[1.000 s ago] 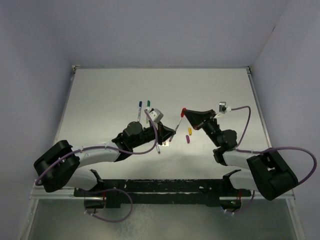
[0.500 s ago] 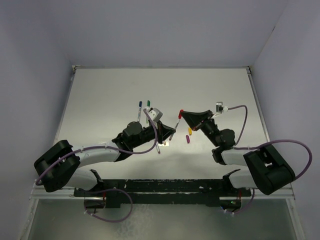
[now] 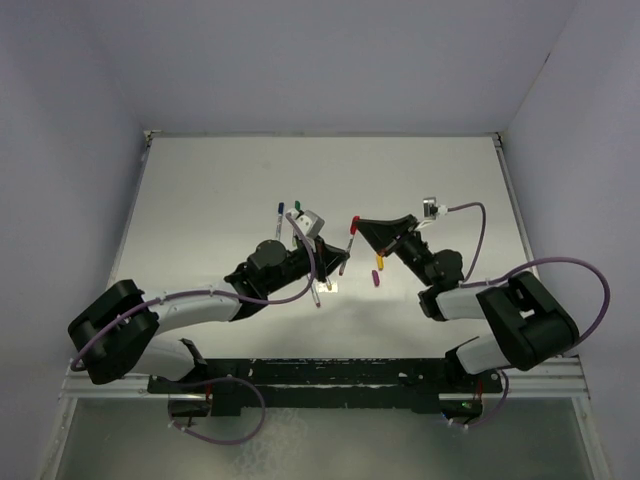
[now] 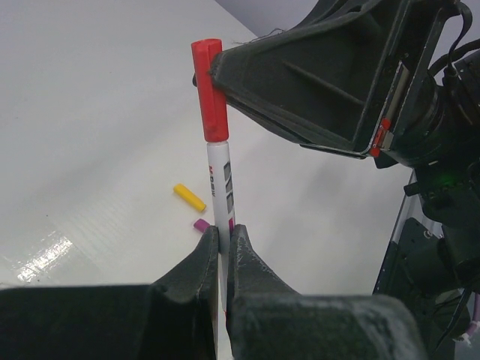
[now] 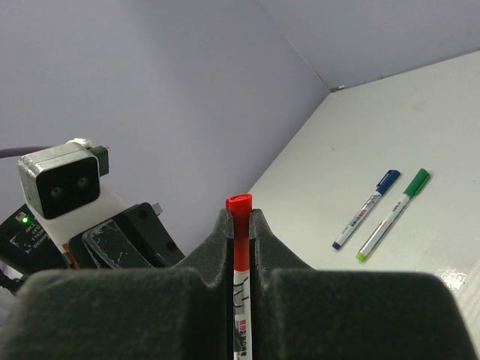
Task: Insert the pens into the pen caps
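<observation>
My left gripper (image 3: pixel 341 263) (image 4: pixel 223 232) is shut on the lower barrel of a whitish pen (image 4: pixel 222 184) and holds it upright above the table. A red cap (image 4: pixel 210 90) (image 3: pixel 355 222) sits on the pen's top end. My right gripper (image 3: pixel 360 226) (image 5: pixel 240 217) is shut on that red cap (image 5: pixel 240 225). A yellow cap (image 3: pixel 379 262) (image 4: pixel 189 198) and a magenta cap (image 3: pixel 376 279) (image 4: pixel 201 224) lie loose on the table below. A blue-capped pen (image 3: pixel 279 215) (image 5: pixel 367 208) and a green-capped pen (image 3: pixel 296 208) (image 5: pixel 392 214) lie side by side further back.
Another loose pen (image 3: pixel 316 292) lies on the table just under the left wrist. The two arms meet at the table's middle (image 3: pixel 330 180). The left wrist camera (image 5: pixel 64 184) faces the right wrist view. Walls close in the back and sides.
My right gripper has moved a little left with the red cap, closer to the left gripper. The pen in the left gripper now stands steeper.
</observation>
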`<state>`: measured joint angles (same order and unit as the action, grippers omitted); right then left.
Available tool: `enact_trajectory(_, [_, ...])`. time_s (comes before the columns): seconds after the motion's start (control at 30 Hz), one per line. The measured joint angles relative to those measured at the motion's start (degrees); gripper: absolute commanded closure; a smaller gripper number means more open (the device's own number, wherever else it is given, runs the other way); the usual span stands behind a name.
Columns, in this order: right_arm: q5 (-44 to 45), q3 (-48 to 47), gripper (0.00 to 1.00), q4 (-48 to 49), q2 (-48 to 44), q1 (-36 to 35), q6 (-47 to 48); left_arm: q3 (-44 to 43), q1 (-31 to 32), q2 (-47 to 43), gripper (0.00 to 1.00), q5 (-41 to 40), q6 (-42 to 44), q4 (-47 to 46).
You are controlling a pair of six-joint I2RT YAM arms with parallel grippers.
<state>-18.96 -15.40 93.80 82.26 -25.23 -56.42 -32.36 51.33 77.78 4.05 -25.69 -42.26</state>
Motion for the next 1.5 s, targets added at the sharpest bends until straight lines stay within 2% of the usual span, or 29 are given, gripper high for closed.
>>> enact_trajectory(0.47, [3.8,-3.8,1.0,-4.3,0.5,-2.6,6.2,-6.8,-1.7,0.4,1.0,-3.1,5.3,11.3])
enact_trajectory(0.67, [7.5,-5.3,1.0,-9.9,-1.7,-4.2,10.7,-8.4,-2.5,1.4,1.0,-3.5,6.1,12.1])
enact_trajectory(1.0, [9.1,-6.4,1.0,-13.7,-1.3,-5.0,12.1,-8.5,-2.6,1.4,1.0,-6.2,7.8,14.6])
enact_trajectory(1.13, [9.0,-7.8,0.8,-14.8,-0.3,-5.1,12.2,-8.8,-2.6,1.8,1.0,-7.6,8.0,15.7])
enact_trajectory(1.3, [5.9,-8.6,0.62,-20.7,0.2,-6.5,12.6,-11.4,-3.4,3.2,1.0,-13.1,8.4,15.8])
enact_trajectory(1.5, [5.2,-8.9,0.56,-28.6,-3.3,-7.5,14.7,-12.2,-4.5,5.7,1.0,-19.0,8.7,15.5])
